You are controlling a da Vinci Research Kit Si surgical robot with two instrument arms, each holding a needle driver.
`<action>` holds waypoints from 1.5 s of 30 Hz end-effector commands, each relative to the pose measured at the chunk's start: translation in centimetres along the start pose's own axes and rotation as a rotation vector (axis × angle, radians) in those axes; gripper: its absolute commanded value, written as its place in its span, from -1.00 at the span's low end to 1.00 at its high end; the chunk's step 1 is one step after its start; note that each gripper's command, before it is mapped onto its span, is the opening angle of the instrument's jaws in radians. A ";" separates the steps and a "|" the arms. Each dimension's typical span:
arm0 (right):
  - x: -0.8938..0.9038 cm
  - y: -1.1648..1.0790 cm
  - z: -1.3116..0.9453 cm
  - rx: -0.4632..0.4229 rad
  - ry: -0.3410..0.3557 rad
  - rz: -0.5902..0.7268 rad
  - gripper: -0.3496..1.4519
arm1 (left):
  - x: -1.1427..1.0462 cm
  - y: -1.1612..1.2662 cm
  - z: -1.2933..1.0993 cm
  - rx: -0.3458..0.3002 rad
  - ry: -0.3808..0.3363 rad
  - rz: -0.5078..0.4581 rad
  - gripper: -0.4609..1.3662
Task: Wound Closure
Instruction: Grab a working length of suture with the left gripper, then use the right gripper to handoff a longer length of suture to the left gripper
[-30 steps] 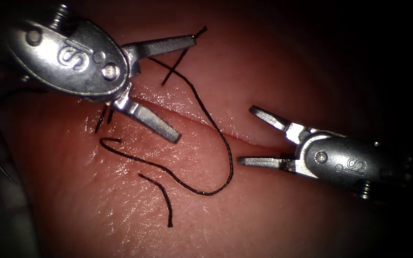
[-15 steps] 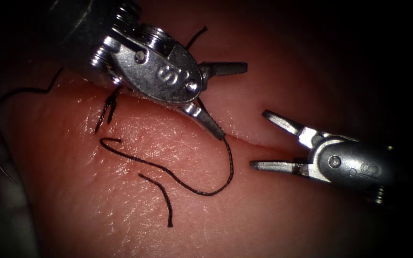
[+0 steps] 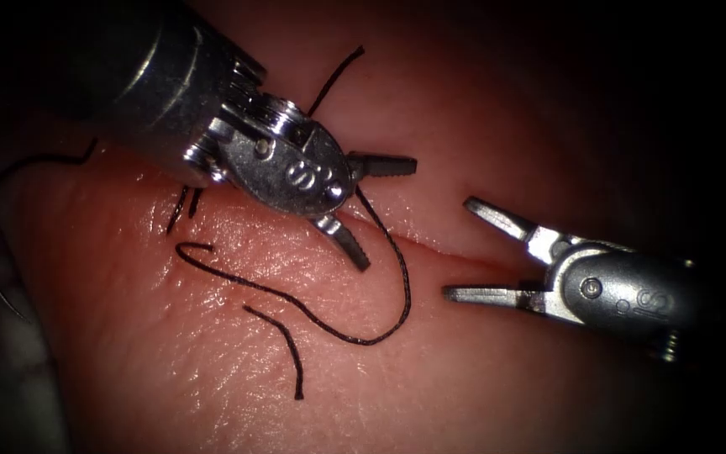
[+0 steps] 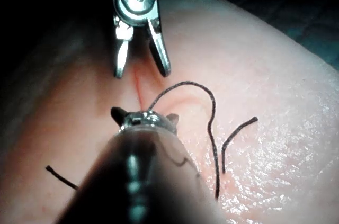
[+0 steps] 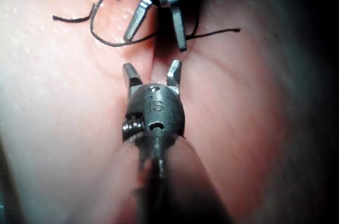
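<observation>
Left end effector [image 3: 373, 208] sits over the cut [image 3: 430, 244] with its jaws spread wide, holding nothing. Right end effector [image 3: 472, 248] is also gaping and empty, further right along the cut. The thread [image 3: 363, 336] loops loose across the tissue [image 3: 212, 370], a short cut end [image 3: 283, 340] just below. Can't spot the needle.

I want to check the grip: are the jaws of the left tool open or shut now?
Open. The left tool has its jaws spread wide over the cut, holding nothing; the thread runs between them, ungripped.
</observation>
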State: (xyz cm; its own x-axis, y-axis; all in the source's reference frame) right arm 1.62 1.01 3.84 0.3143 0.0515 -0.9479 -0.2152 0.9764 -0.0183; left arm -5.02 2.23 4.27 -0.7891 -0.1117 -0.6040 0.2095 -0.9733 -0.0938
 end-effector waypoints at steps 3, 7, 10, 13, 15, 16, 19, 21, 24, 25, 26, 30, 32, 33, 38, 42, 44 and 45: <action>0.00 -0.01 0.00 0.004 0.000 -0.001 0.78 | 0.01 -0.03 0.00 -0.008 0.003 0.009 -0.73; -0.01 -0.01 0.01 0.004 0.000 -0.001 0.77 | 0.04 -0.11 -0.06 0.002 0.028 0.005 -0.88; -0.02 -0.03 0.04 0.001 -0.001 -0.003 0.76 | 0.07 -0.20 -0.19 0.043 0.069 0.006 -0.88; -0.04 -0.10 0.13 -0.003 -0.004 -0.015 0.76 | 0.09 -0.28 -0.52 0.102 0.062 0.020 -0.88; -0.05 -0.12 0.21 -0.009 -0.007 -0.004 0.76 | 0.09 -0.28 -0.81 0.127 0.065 0.015 -0.88; -0.05 -0.12 0.22 -0.005 -0.004 0.002 0.76 | 0.09 -0.27 -0.88 0.131 0.065 0.013 -0.88; -0.03 -0.09 0.31 0.000 0.002 0.036 0.74 | 0.05 -0.22 -1.24 0.152 0.061 0.004 -0.88; 0.00 -0.08 0.37 0.011 0.008 0.050 0.73 | 0.02 -0.18 -1.44 0.167 0.064 0.000 -0.88; 0.07 -0.09 0.51 0.039 0.044 0.120 0.73 | -0.05 -0.10 -1.72 0.198 0.066 -0.001 -0.88; 0.10 -0.10 0.55 0.049 0.057 0.132 0.73 | -0.08 -0.08 -1.78 0.206 0.068 -0.004 -0.88; 0.12 -0.11 0.58 0.055 0.061 0.138 0.73 | -0.09 -0.07 -1.82 0.214 0.069 -0.007 -0.88; 0.25 -0.20 0.81 0.085 0.103 0.182 0.72 | -0.20 -0.02 -2.01 0.237 0.069 -0.016 -0.88; 0.32 -0.23 0.93 0.096 0.120 0.192 0.71 | -0.24 0.00 -2.05 0.243 0.070 -0.018 -0.88; 0.36 -0.25 1.02 0.107 0.130 0.196 0.71 | -0.26 0.02 -2.07 0.242 0.069 -0.017 -0.88; 0.45 -0.31 1.31 0.135 0.156 0.202 0.70 | -0.31 0.08 -2.13 0.249 0.070 -0.017 -0.88; 0.50 -0.31 1.52 0.150 0.173 0.200 0.71 | -0.31 0.14 -2.17 0.250 0.070 -0.018 -0.88; 0.52 -0.31 1.61 0.154 0.178 0.199 0.71 | -0.31 0.17 -2.20 0.251 0.072 -0.019 -0.88; 0.54 -0.32 1.67 0.159 0.183 0.198 0.71 | -0.31 0.18 -2.22 0.252 0.074 -0.020 -0.88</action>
State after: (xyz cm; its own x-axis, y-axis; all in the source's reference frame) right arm 3.43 1.08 3.86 0.1054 0.2196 -0.9699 -0.1109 0.9718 0.2079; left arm -3.45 2.54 2.68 -0.7450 -0.0865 -0.6614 0.0356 -0.9953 0.0901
